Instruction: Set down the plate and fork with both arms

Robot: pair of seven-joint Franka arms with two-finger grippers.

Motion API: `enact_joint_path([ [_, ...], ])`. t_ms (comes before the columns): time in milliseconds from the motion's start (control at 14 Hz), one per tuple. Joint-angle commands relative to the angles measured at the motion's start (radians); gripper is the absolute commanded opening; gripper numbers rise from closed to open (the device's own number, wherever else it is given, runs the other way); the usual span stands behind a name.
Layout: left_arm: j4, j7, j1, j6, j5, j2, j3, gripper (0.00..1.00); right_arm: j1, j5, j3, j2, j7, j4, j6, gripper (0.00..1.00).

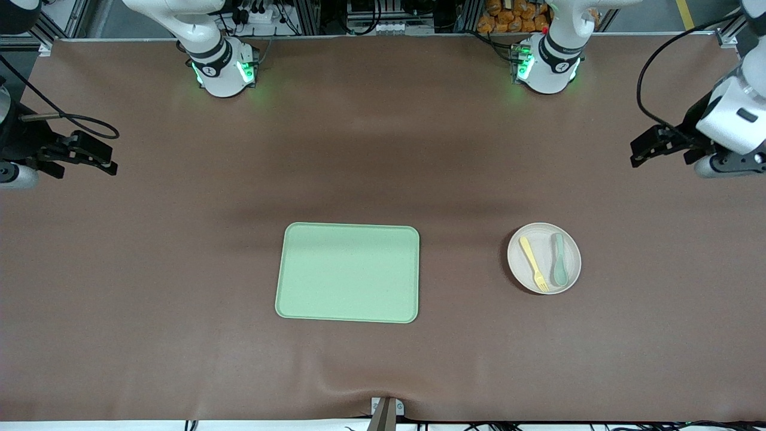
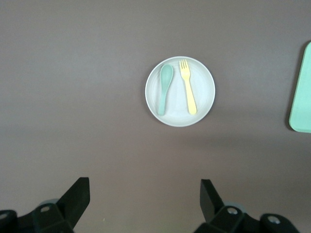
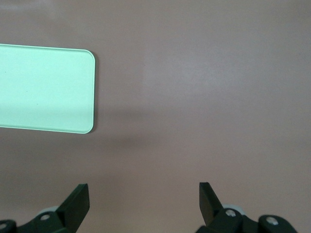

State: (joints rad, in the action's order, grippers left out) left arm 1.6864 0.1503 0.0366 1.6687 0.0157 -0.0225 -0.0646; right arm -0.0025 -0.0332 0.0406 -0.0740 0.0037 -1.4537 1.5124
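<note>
1. The light-green tray (image 1: 347, 273) lies nearest the front camera, flat on the brown table (image 1: 149, 287), midway along the table's length and somewhat closer to the camera-side edge than to the edge where the arm bases stand. Its surface is bare.
2. The plate (image 1: 537, 249) sits beside the tray toward the left arm's end of the table, well apart from it and only slightly farther from the front camera at its lower rim.
3. The fork (image 1: 533, 263) lies on the plate, on the half toward the tray, with its tines pointing toward the camera-side edge.
4. A grey-green spoon (image 1: 559, 259) lies on the same plate beside the fork, roughly parallel to it and not touching it, bowl end toward the camera-side edge.
5. The left gripper (image 1: 639, 151) hangs high over the table top toward the left arm's end, on the base side of the plate and well apart from it. In the left wrist view its fingers (image 2: 75, 196) are spread wide and hold nothing.
6. The right gripper (image 1: 108, 161) hangs high over the table top toward the right arm's end, well apart from the tray. In the right wrist view its fingers (image 3: 77, 201) are likewise spread wide and empty.
</note>
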Motion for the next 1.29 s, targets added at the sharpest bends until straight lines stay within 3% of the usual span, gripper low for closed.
enact_joint_path([
  [0, 0.103, -0.011, -0.012, 0.121, 0.009, -0.001, -0.006, 1.00, -0.007, -0.011, -0.001, 0.013, -0.014, -0.008, -0.006, 1.00],
  [214, 0.194, -0.011, -0.014, 0.267, 0.009, 0.021, -0.004, 1.00, -0.007, -0.011, -0.001, 0.013, -0.014, -0.008, -0.008, 1.00],
  [714, 0.211, -0.005, -0.050, 0.394, 0.007, 0.177, -0.004, 1.00, -0.007, -0.011, -0.001, 0.013, -0.014, -0.008, -0.009, 1.00],
  [1214, 0.288, -0.003, -0.103, 0.632, -0.008, 0.305, -0.007, 1.00, -0.008, -0.013, -0.001, 0.013, -0.014, -0.008, -0.011, 1.00],
])
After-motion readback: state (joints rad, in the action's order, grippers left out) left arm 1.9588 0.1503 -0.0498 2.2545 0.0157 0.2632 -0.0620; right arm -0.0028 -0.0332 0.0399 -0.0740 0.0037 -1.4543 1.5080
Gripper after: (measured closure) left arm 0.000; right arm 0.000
